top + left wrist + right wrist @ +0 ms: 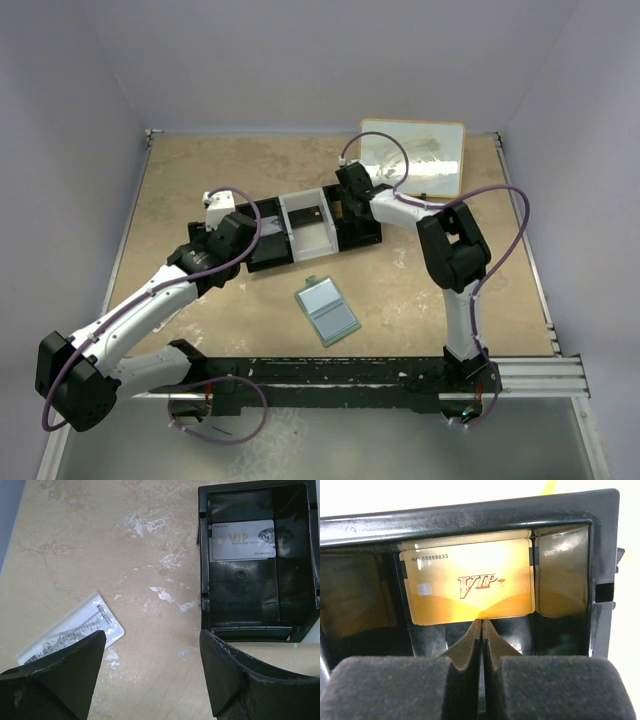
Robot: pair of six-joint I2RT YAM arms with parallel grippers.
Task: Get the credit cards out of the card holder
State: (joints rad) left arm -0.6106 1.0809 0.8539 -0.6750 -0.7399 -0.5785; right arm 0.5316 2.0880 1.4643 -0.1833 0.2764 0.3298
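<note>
The card holder [327, 311] lies open on the table, light blue inside up, apart from both grippers. An orange-gold "VIP" card [470, 582] lies flat in the right compartment of the black-and-white tray [308, 228]. My right gripper [482, 623] is shut and empty, its tips at the card's near edge; from above, the right gripper [345, 205] is over that compartment. A silver-grey "VIP" card [242, 540] lies in the tray's black left compartment [295, 605]. My left gripper [152, 636] is open and empty above the table beside that compartment, also seen from above [224, 214].
A clear packet with a white label [75, 630] lies on the table under my left finger. A white board with a light wooden frame [412, 158] lies at the back right. Table edges and walls bound the left, back and right.
</note>
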